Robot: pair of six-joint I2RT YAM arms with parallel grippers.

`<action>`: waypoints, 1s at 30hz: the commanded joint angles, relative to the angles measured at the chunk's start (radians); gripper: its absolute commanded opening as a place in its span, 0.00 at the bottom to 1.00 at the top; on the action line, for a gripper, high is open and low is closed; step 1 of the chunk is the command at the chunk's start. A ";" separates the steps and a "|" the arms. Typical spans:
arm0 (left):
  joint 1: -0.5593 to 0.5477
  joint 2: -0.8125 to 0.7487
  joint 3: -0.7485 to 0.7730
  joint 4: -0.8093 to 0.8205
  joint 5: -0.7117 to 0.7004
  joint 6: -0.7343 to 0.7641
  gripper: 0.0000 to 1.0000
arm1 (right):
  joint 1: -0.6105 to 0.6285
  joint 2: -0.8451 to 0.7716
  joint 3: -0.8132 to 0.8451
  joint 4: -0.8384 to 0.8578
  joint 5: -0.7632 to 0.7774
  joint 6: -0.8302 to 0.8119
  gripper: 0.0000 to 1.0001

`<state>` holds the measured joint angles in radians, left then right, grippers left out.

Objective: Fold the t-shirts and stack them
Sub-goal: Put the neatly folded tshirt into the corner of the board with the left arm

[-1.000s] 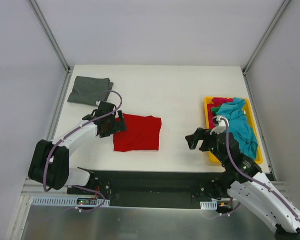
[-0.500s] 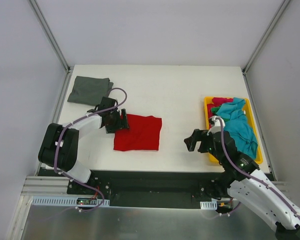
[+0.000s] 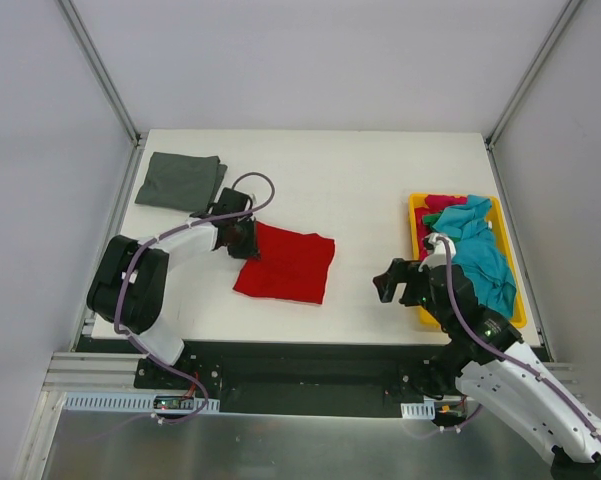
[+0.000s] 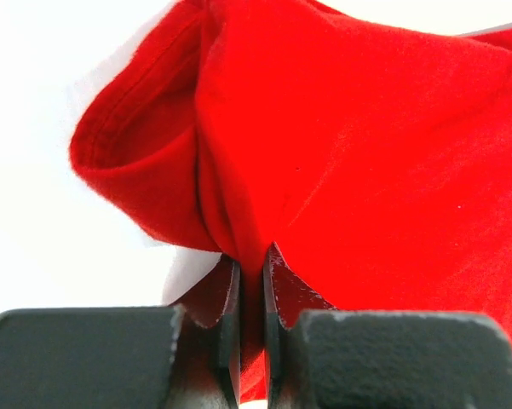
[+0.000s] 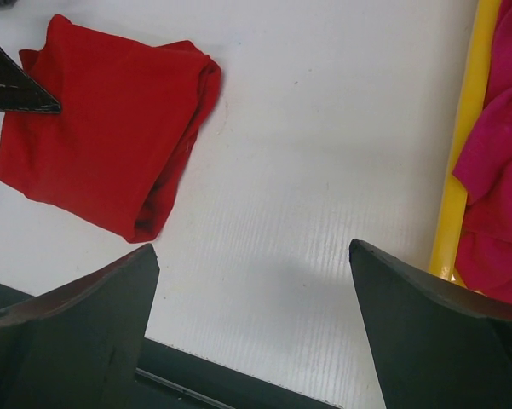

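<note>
A folded bright red t-shirt [image 3: 288,266] lies near the middle of the white table [image 3: 340,190], and it fills the left wrist view [image 4: 366,145]. My left gripper [image 3: 244,240] is shut on its left edge, the cloth pinched between the jaws [image 4: 251,281]. A folded dark grey t-shirt [image 3: 180,180] lies at the back left. Turquoise [image 3: 477,250], pinkish-red [image 3: 440,203] and green cloth sit in the yellow tray [image 3: 416,220]. My right gripper [image 3: 398,282] hovers open beside the tray, holding nothing [image 5: 254,264].
The yellow tray's rim [image 5: 460,153] shows at the right of the right wrist view, with pinkish-red cloth [image 5: 494,196] inside. The table's front edge runs just below both arms. Metal frame posts stand at the back corners.
My left gripper went from open to shut on the red t-shirt's left edge. The shirt has shifted and turned slightly. My right gripper has barely moved.
</note>
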<state>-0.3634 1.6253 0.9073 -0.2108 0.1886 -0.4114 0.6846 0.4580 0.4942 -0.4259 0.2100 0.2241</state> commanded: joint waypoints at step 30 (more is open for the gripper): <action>0.380 0.054 0.761 -0.249 0.158 0.614 0.00 | -0.002 0.011 0.017 -0.013 0.189 -0.028 0.96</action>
<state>-0.0376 1.6386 1.5127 -0.4004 0.2668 0.0956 0.6846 0.4423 0.4942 -0.4534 0.3508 0.2081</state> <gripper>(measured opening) 0.047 0.958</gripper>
